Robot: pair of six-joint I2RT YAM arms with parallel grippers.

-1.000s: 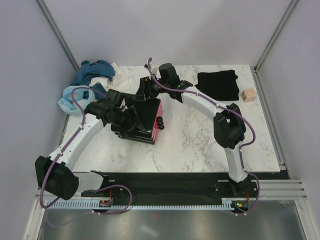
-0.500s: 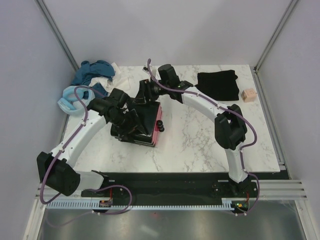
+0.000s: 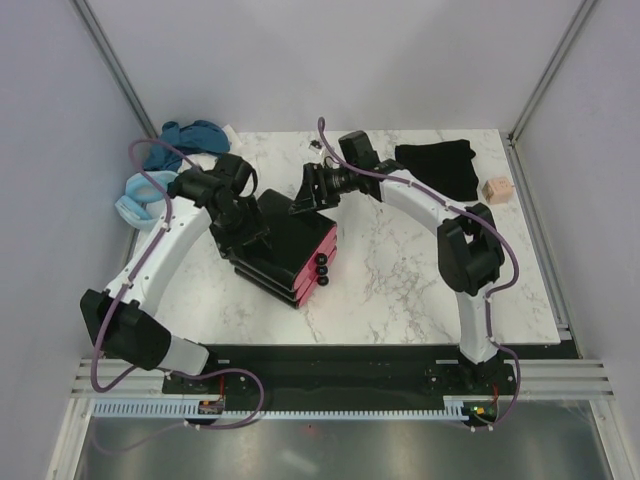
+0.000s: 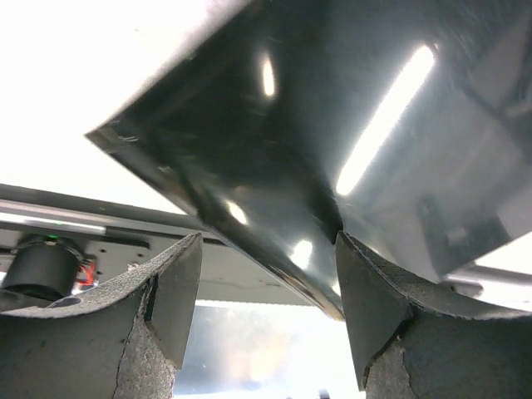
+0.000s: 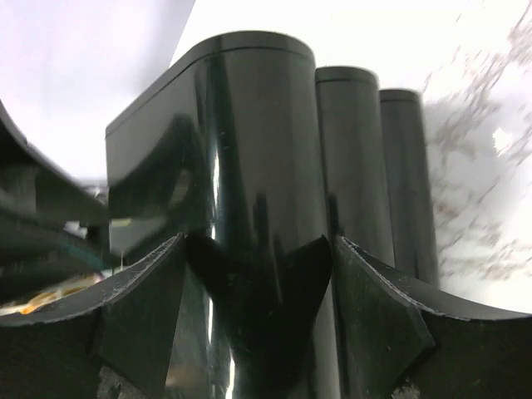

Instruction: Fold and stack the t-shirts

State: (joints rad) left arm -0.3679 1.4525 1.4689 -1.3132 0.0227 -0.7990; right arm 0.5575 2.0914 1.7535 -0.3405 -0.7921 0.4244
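While both arms lean in over the marble counter (image 3: 400, 285), a black and red drawer unit (image 3: 288, 238) sits skewed to the counter's edges. Its three black knobs (image 3: 322, 266) face the near right.

The left fingers (image 4: 162, 303) are spread at the unit's left side. In the left wrist view a glossy black edge of the unit runs between them. It meets the right-hand finger, and a thin gap shows at the other.

The right fingers (image 5: 386, 332) are also spread, at the unit's far corner. They flank a rounded black upright edge without visibly closing on it.

Neither shirt is near the fingers. The dark teal-blue t-shirt (image 3: 193, 138) lies bunched far to the left of the unit, at the counter's far left corner and partly past its edge. The pale blue ring (image 3: 138, 200) lies nearer, also left of the unit, by the left edge. The black t-shirt (image 3: 437, 168) lies flat well to the right of the unit, close to the far edge. A small wooden block (image 3: 495, 190) lies just to the right of it, beside the right edge.

Bare marble stretches from the unit's knobbed front to the right edge, and down to the dark strip along the near edge. The left arm crosses the narrower band to the unit's left.
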